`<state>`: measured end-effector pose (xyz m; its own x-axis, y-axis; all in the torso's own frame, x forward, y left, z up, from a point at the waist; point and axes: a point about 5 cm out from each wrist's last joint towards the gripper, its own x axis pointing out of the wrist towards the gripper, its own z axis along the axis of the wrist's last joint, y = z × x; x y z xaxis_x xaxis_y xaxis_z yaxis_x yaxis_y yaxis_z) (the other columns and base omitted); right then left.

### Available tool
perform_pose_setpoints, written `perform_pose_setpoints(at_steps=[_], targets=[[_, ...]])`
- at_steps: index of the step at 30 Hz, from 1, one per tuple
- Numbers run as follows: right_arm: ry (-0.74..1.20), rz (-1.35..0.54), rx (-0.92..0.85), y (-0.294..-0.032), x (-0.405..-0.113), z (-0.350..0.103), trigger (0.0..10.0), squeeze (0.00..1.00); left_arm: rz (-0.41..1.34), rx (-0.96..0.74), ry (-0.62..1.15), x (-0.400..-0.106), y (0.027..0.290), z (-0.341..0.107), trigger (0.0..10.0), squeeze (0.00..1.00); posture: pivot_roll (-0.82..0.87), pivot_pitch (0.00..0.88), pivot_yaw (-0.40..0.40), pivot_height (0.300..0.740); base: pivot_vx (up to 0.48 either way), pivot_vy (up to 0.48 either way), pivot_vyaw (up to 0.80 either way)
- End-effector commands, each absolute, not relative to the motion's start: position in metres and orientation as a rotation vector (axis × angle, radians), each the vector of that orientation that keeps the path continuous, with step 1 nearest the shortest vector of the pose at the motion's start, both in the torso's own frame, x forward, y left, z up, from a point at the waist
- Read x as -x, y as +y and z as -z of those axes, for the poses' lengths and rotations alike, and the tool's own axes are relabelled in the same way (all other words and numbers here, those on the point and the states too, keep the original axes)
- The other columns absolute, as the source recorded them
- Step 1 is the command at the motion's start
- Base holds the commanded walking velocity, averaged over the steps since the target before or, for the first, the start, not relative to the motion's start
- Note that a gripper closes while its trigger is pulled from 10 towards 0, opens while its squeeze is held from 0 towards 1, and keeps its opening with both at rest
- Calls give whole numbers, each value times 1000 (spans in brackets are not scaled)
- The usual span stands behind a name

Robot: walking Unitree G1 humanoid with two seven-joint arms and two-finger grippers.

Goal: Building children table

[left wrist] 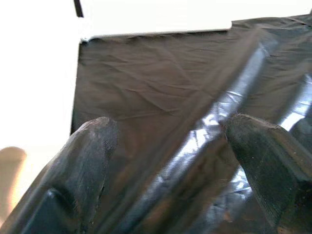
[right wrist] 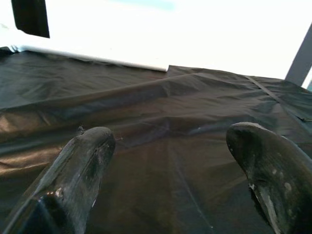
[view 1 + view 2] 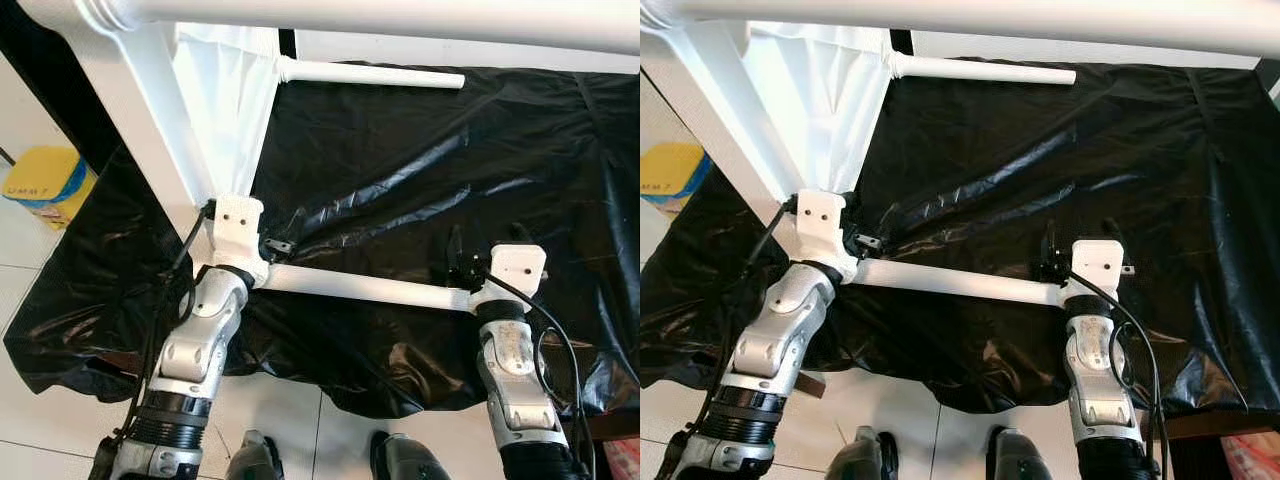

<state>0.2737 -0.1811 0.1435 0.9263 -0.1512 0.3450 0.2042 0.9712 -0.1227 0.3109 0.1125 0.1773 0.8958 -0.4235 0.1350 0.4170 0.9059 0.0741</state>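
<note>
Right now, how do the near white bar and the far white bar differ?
The near bar lies close to the robot, while the far bar lies at the far edge of the black sheet. The near bar's ends are hidden behind the left arm and right arm; the far bar's right end is free, its left meeting the white panel. Both are white and round.

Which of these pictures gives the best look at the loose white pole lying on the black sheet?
The left eye view shows the white pole best: its whole length lies on the black sheet, seen from above. The right eye view shows it nearly as well. The right wrist view shows it as a bright strip at the sheet's far edge; the left wrist view shows a blurred white edge.
</note>
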Motion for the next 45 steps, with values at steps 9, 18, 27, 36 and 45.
perform_pose_setpoints(at_steps=[9,18,27,36,45], targets=[[-334,149,151,-171,-280,-141,10000,0,414,-53,-133,-312,115,-168,10000,0,0,152,25,740,0,0,0],[-350,105,151,-165,-284,-146,10000,0,487,-90,-131,-308,107,-159,10000,0,4,148,-23,740,0,0,0],[-349,113,132,-165,-283,-144,10000,0,471,-58,-139,-306,104,-161,10000,0,5,153,-16,740,0,0,0],[-358,106,153,-163,-281,-144,10000,0,475,-48,-139,-306,108,-160,10000,0,-1,147,-5,740,0,0,0],[-358,100,158,-166,-282,-143,10000,0,750,-167,-64,-280,92,-141,10000,0,28,141,-15,740,0,0,0]])
